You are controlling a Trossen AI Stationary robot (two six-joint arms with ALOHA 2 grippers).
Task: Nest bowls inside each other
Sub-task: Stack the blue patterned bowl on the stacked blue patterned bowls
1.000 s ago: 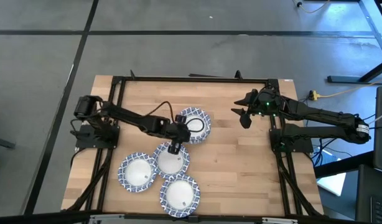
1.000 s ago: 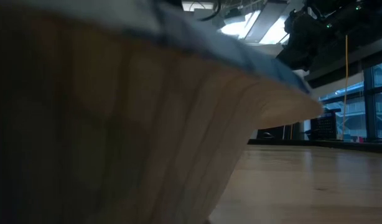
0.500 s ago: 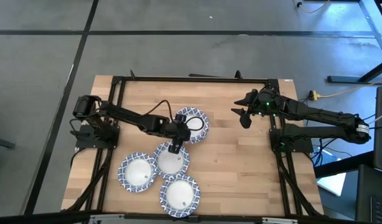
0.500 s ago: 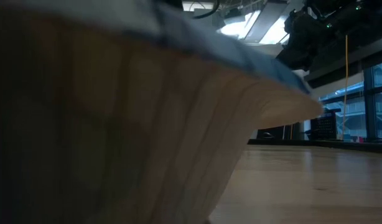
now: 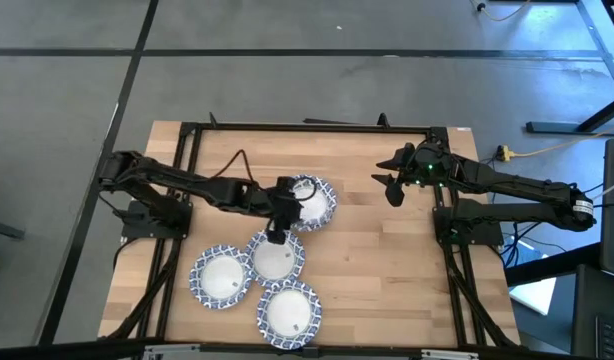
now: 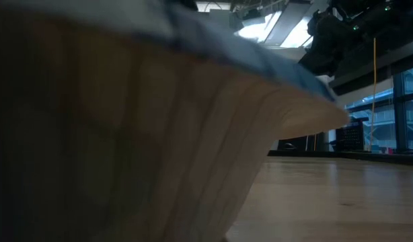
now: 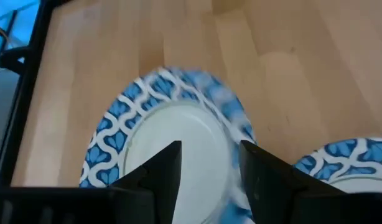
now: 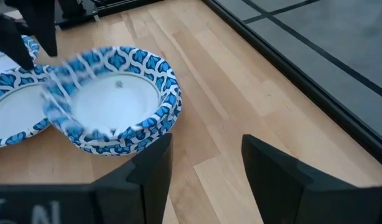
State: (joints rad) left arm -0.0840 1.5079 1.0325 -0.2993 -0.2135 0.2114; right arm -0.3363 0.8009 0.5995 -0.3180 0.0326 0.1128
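Observation:
A stack of blue-and-white bowls (image 5: 312, 200) stands at the table's middle, toward the far side. Its top bowl (image 8: 110, 99) shows blurred along the near rim (image 7: 237, 134). My left gripper (image 7: 206, 168) hangs open above that rim, one finger over the white inside and one outside. Three more bowls rest on the table nearer: one (image 5: 277, 260) right beside the stack, one (image 5: 221, 277) to its left, one (image 5: 289, 312) at the near edge. My right gripper (image 8: 206, 168) stands open at the far right (image 5: 392, 190), with nothing between its fingers.
The black frame rails (image 5: 307, 127) run along the table's far edge and both sides. Bare wood (image 5: 377, 250) lies between the stack and my right gripper. In the low view, the side wall of the near bowl (image 6: 159, 134) fills most of the picture.
My left arm has drawn its elbow back toward the table's left edge, and its wrist has gone up and a little toward the far edge. The top bowl of the far stack has shifted, and its near rim is blurred in motion.

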